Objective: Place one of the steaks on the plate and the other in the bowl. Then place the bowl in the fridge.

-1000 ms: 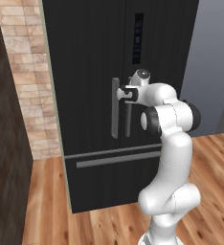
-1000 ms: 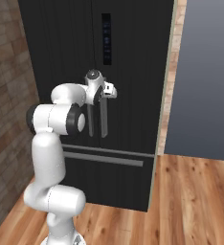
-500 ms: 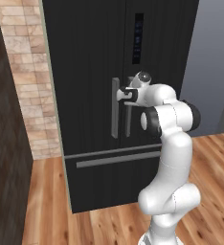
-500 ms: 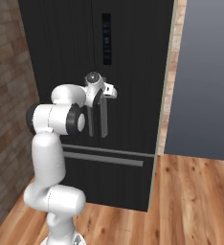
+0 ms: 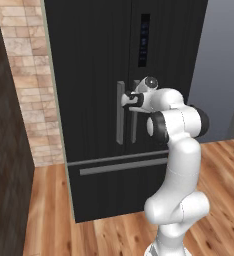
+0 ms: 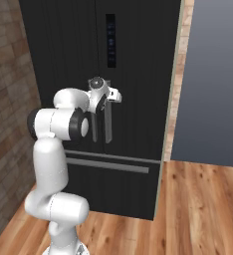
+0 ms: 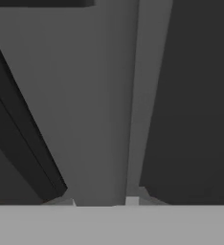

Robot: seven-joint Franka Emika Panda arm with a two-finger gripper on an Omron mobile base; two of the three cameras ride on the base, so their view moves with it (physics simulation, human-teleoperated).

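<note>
The black fridge (image 5: 96, 100) stands closed and upright between a brick wall (image 5: 26, 85) on its left and a flat grey wall panel (image 5: 216, 75) on its right, on a wooden plank floor (image 5: 54, 215). Two grey vertical handles sit side by side at the seam of its upper doors, and a long grey horizontal bar marks the bottom drawer (image 5: 119, 187).

In the left base view the gripper (image 5: 125, 100) reaches across from the right and meets the right handle near its upper part; the dark fingers sit right at the bar, one visible on its near side. The right handle (image 5: 134, 127) is partly hidden behind the hand in this view. A narrow display strip (image 5: 144, 40) shows high on the right door.

The right base view looks from the other side: the gripper (image 6: 95, 101) lies mostly behind the white wrist, so the finger contact is not visible there, but both handles hang below it (the left handle (image 6: 94, 128) and the right handle (image 6: 108, 127) are plainly apart). The display strip (image 6: 110, 41) sits above the hand.

The hand view is very close: the right handle (image 7: 104, 105) runs as a broad grey band up the middle, with dark door surface (image 7: 195, 95) to either side. The jaws are drawn in tight against this handle, gripping it.
</note>
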